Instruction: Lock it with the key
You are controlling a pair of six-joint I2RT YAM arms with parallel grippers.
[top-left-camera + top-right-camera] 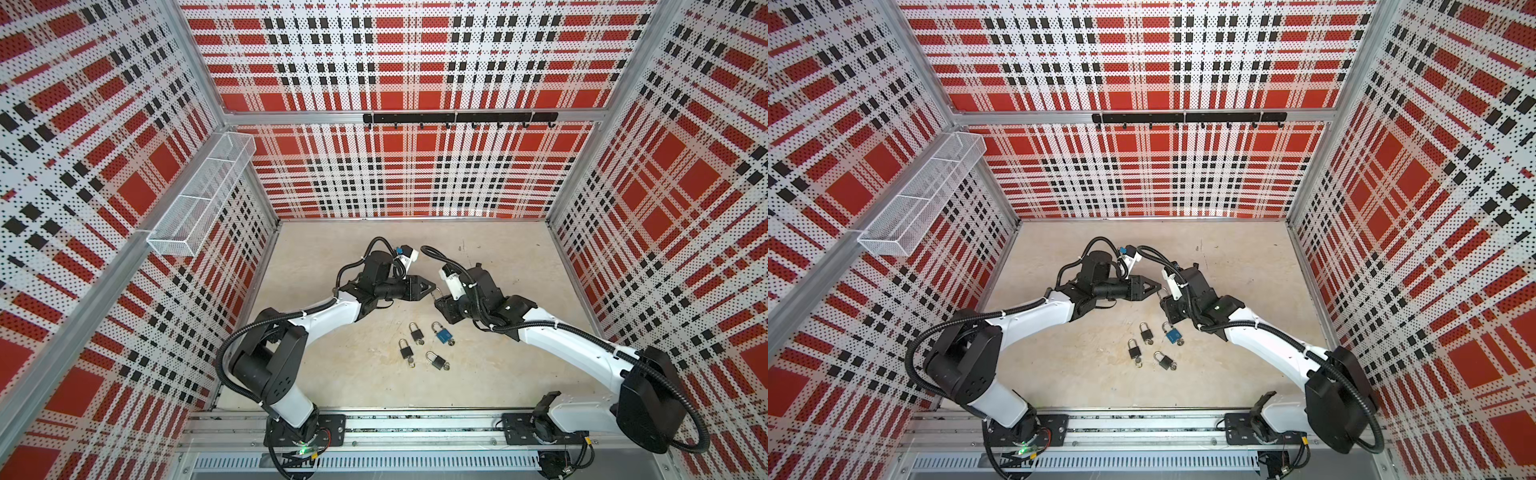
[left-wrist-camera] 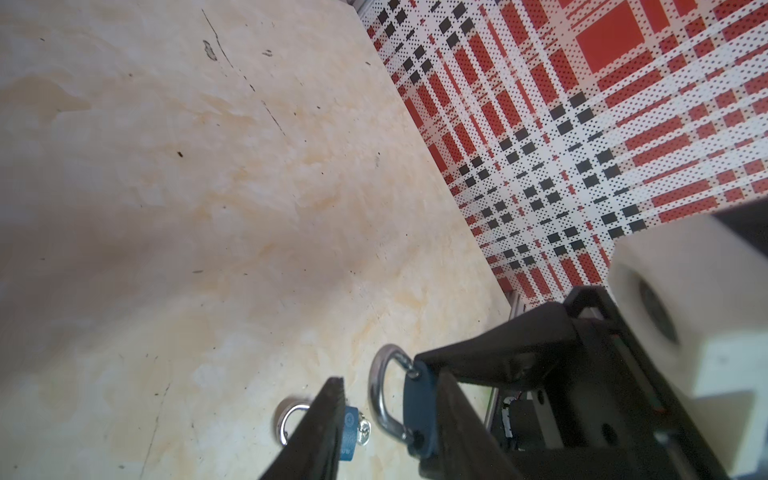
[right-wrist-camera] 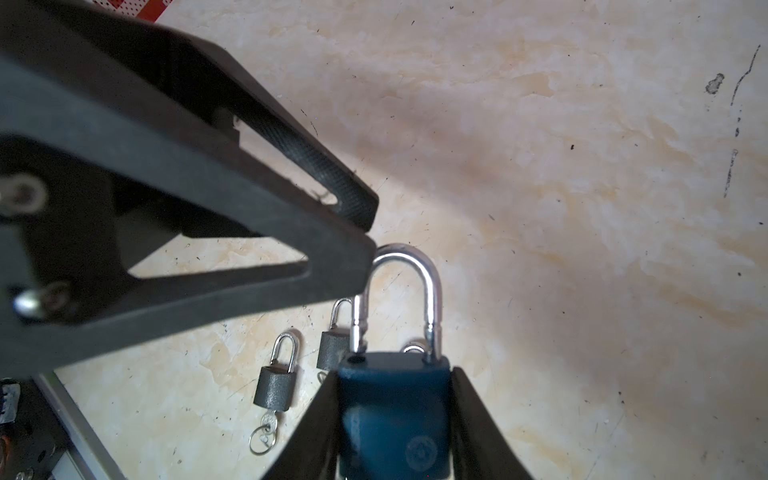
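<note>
Four loose padlocks: in both top views, middle of the table, open floor all round.
Left wrist: held padlock off the table, shackle popped open.
Right wrist: right gripper clamps its body; left gripper at shackle, closed or not, can't tell; emblem unreadable.

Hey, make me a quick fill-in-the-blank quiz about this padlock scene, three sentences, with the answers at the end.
1. The right tool is clamped on a ___ padlock.
2. The loose padlocks lying on the table number ___.
3. The left tool is poised at the held padlock's silver ___.
Missing words: blue, four, shackle.
</note>
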